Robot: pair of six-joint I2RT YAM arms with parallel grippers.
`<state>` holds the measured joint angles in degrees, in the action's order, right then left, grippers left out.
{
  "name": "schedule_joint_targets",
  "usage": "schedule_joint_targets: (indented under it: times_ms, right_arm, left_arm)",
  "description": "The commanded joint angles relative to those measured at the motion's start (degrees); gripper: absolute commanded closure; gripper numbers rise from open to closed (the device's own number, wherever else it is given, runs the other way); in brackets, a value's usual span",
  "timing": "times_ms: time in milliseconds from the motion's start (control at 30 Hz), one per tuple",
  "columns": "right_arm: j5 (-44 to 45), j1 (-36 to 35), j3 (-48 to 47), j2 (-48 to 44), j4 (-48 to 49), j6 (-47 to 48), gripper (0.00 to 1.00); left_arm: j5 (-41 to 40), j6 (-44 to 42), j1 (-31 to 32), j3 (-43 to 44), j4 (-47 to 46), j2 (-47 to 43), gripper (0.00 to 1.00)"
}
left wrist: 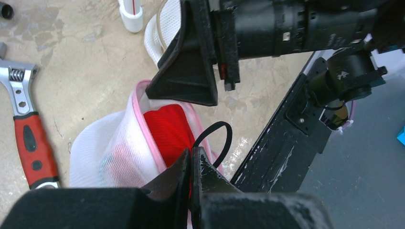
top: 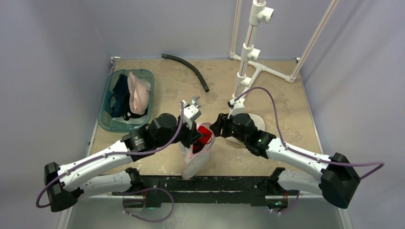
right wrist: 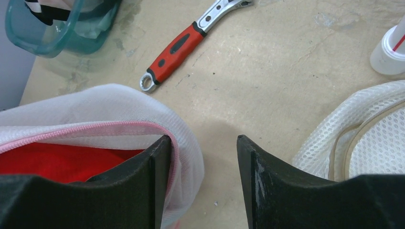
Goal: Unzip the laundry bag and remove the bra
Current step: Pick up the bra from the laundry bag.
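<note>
Two arms meet over the middle of the table. At ten o'clock sits a teal bin with clothes in it. The left gripper is squeezed tight at the mouth of the white mesh laundry bag; whether it pinches bag or cloth is hard to tell. The red bra lies inside the unzipped bag, at six o'clock from the wrench. The right gripper is half open and holds nothing. One finger sits inside the pink zip.

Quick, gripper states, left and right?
Left gripper: jaws shut at the laundry bag mouth; what they pinch cannot be told.
Right gripper: jaws open at the bag's rim, holding nothing.
</note>
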<state>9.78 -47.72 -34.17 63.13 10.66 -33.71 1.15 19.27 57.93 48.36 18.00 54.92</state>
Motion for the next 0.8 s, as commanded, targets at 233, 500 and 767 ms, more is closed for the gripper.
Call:
schedule_joint_targets:
  times_ms: [233,500,767]
  right_arm:
    - [2.97,0.64,0.70,-1.19,-2.30,-1.16,0.37]
    - [0.86,0.90,2.76,-4.86,-2.89,-0.27,0.33]
    - [-2.01,0.93,5.62,-18.19,-2.00,-0.80,0.30]
  left_arm:
    - [2.65,-0.62,0.26,1.01,-8.72,-6.84,1.00]
    - [-2.35,0.97,0.30,-1.86,-12.30,-12.29,1.00]
    - [-5.54,4.47,0.27,-9.13,-24.54,-16.08,1.00]
